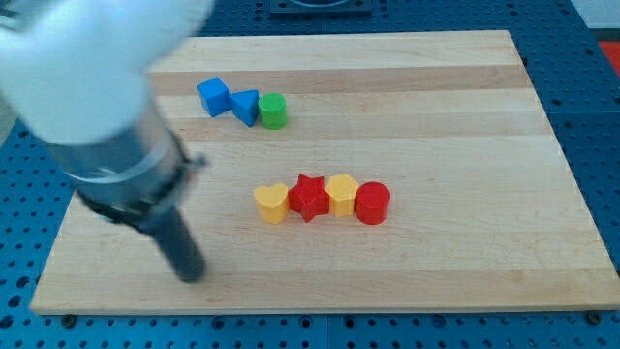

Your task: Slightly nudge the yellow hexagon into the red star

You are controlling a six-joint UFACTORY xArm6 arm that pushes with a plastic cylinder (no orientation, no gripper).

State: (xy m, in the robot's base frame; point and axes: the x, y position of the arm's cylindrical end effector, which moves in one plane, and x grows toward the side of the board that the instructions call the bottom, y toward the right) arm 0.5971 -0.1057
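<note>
The yellow hexagon (342, 194) sits mid-desk, touching the red star (310, 197) on its left and a red cylinder (372, 204) on its right. A yellow heart (272, 204) touches the star's left side. Toward the view's top, a blue cube (213, 96), blue wedge (246, 105) and green cylinder (273, 111) cluster. My tip (192, 271) rests on the desk (465, 116) well left of the row; there are no fingers, and it holds nothing.

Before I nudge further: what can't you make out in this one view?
- My tip: motion-blurred, so its exact end is uncertain; it sits to the view's left of the row.
- Yellow hexagon against red star: touching or a hairline apart, too small to tell.
- Arm's upper part: cut off by the view's top-left edge.
</note>
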